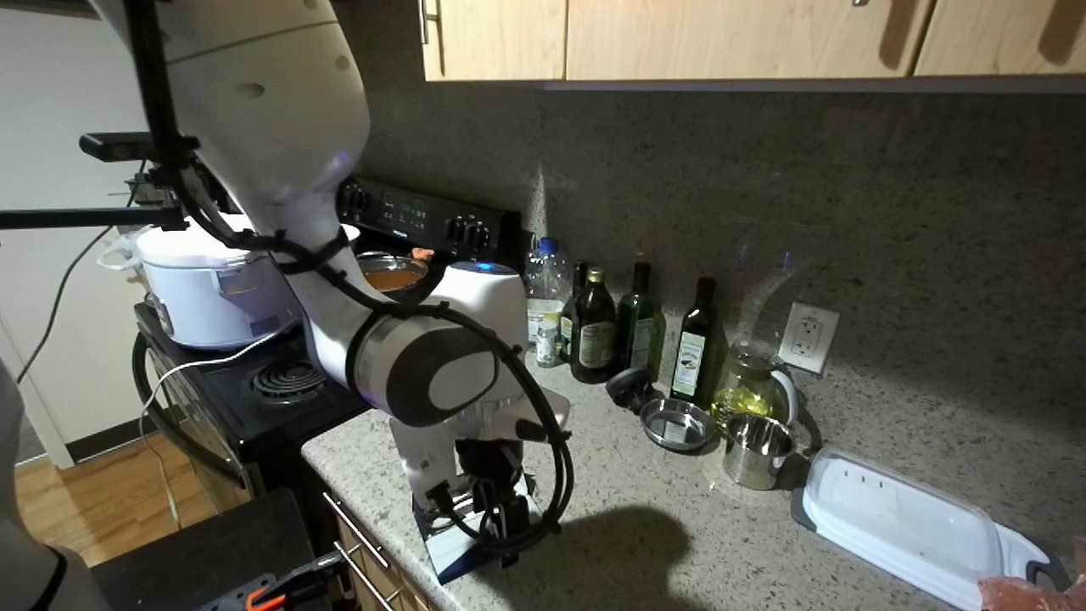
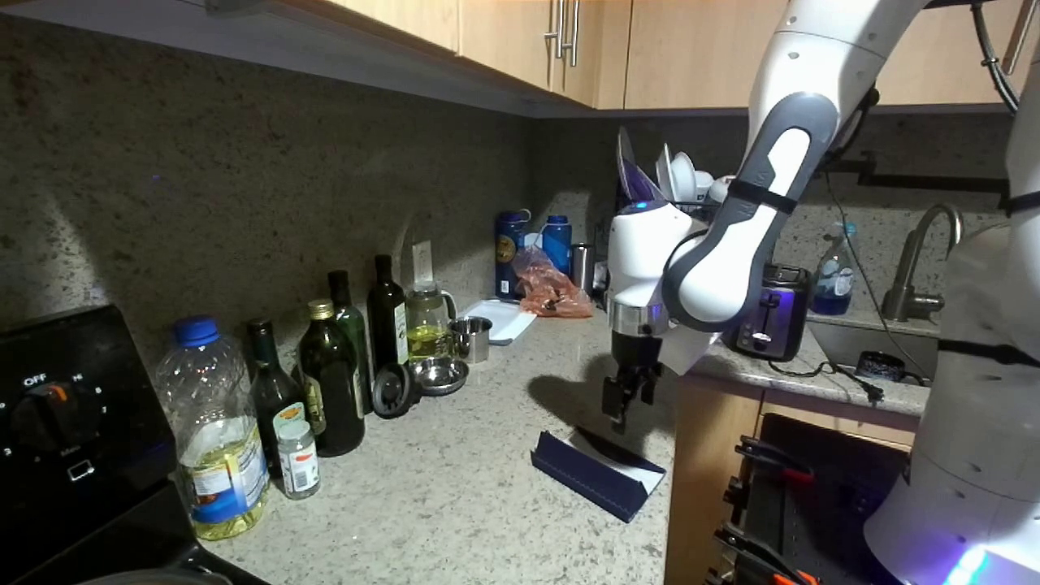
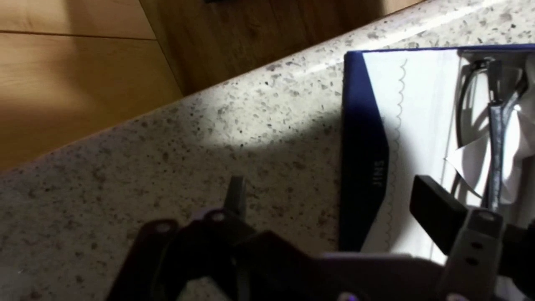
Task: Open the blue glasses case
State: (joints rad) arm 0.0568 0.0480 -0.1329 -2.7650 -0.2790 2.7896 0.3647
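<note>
Blue glasses case (image 2: 589, 478) open near the edge of the surface (image 2: 455, 487)
The pincer (image 3: 330, 188) hangs spread above it; glasses (image 3: 495, 150) lie inside.

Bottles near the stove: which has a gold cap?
The broad dark bottle, third from the stove; the clear bottle has a blue cap, the other dark bottles dark ones.
</note>
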